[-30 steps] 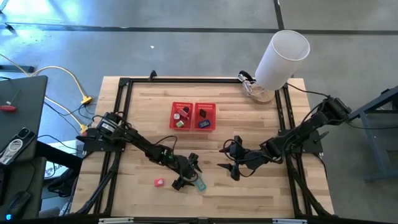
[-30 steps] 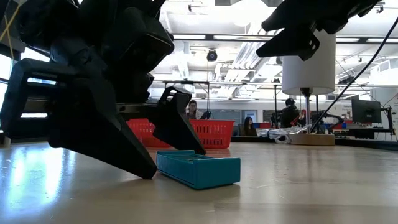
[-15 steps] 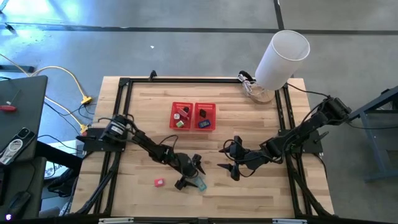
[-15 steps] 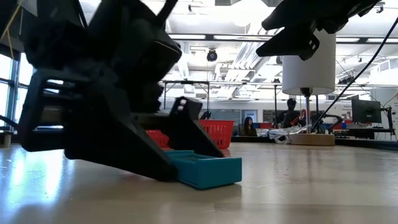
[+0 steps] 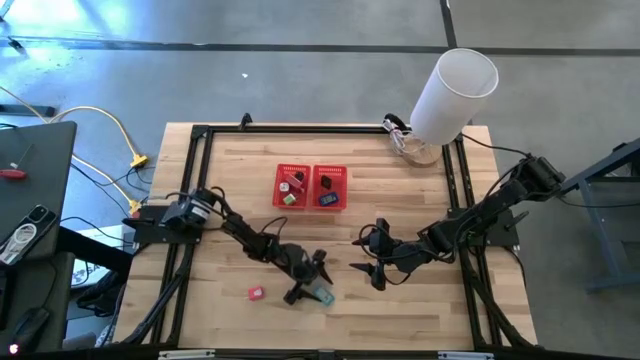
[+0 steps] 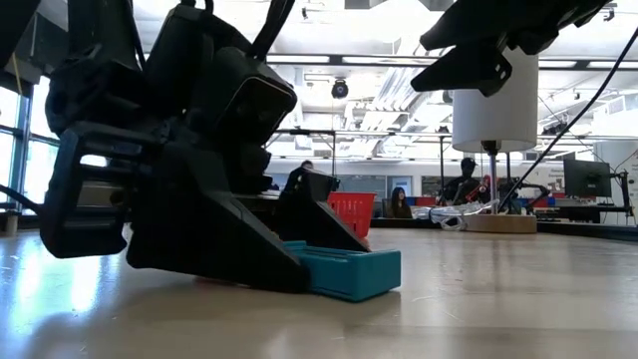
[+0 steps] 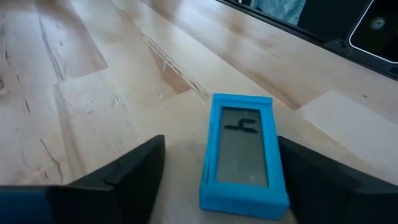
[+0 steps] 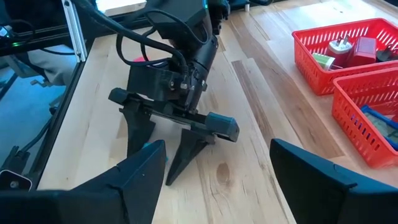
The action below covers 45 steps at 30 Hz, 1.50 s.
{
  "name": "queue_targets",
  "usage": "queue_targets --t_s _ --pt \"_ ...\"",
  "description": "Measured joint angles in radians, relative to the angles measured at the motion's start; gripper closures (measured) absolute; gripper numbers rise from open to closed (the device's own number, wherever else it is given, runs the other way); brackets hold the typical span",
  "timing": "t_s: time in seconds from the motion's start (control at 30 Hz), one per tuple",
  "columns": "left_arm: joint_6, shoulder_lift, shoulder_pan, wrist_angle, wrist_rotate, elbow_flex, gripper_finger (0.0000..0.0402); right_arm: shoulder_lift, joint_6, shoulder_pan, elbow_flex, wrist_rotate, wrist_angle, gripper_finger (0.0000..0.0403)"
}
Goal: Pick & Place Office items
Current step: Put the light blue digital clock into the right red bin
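I have the left pincer (image 5: 309,282) low at the front of the tabletop (image 5: 420,210), its two fingers (image 7: 118,177) straddling the teal item (image 7: 242,152), which lies flat on the wood. Over the last second the arm has pushed forward, so the fingers that first stood behind the teal item now flank it, and they have begun drawing inward. They are not yet pressing its sides; I see wood between the left finger and the teal edge, so the pincer is spread and holds nothing. My judgement: the grasp is about to land, and lifting toward the right pincer comes after.

The teal item itself has slid slightly sideways in the low view, so I suspect a finger nudged it. The red-pink item (image 5: 255,293) lies where it was, near the left pincer. The right pincer (image 5: 371,257) waits mid-table, spread and empty, unchanged from a second ago.
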Motion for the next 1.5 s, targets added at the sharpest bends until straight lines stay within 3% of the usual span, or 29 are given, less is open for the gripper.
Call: queue_targets --t_s 0.27,0.47,0.57,0.7,0.87,0.93,1.1,1.2,1.37,1.5 --pt "-0.053 0.001 -0.012 0.004 -0.050 0.000 0.0260 0.000 -0.008 0.001 0.000 0.000 0.000 0.0127" --pt "-0.101 0.001 -0.030 0.026 -0.115 -0.002 0.0259 0.000 0.060 0.001 0.000 -0.011 0.000 0.0127" --pt "-0.061 -0.018 -0.050 0.016 -0.200 -0.003 0.0259 0.000 0.110 0.001 0.000 -0.054 0.000 0.0127" --pt "0.073 -0.077 -0.084 -0.035 -0.393 -0.006 0.0259 0.000 0.285 0.001 0.000 -0.057 0.000 0.0127" --pt "0.230 -0.142 -0.150 -0.053 -0.783 -0.004 0.0259 0.009 0.490 0.003 0.000 -0.010 0.001 0.0127" --pt "0.280 -0.158 -0.172 -0.050 -0.892 -0.004 0.0259 0.028 0.529 0.003 0.000 0.011 0.001 0.0127" --pt "0.353 -0.177 -0.214 -0.014 -1.007 -0.002 0.0259 0.118 0.565 -0.004 0.000 0.014 0.061 0.0127" --pt "0.354 -0.177 -0.225 -0.002 -1.053 -0.002 0.0259 0.182 0.495 -0.012 0.000 0.000 0.181 0.0127" --pt "0.365 -0.177 -0.222 0.001 -1.079 -0.002 0.0260 0.263 0.352 -0.013 0.000 0.000 0.395 0.0127" --pt "0.365 -0.177 -0.224 0.006 -1.092 -0.003 0.0260 0.296 0.308 -0.013 -0.001 0.006 0.436 0.0127"
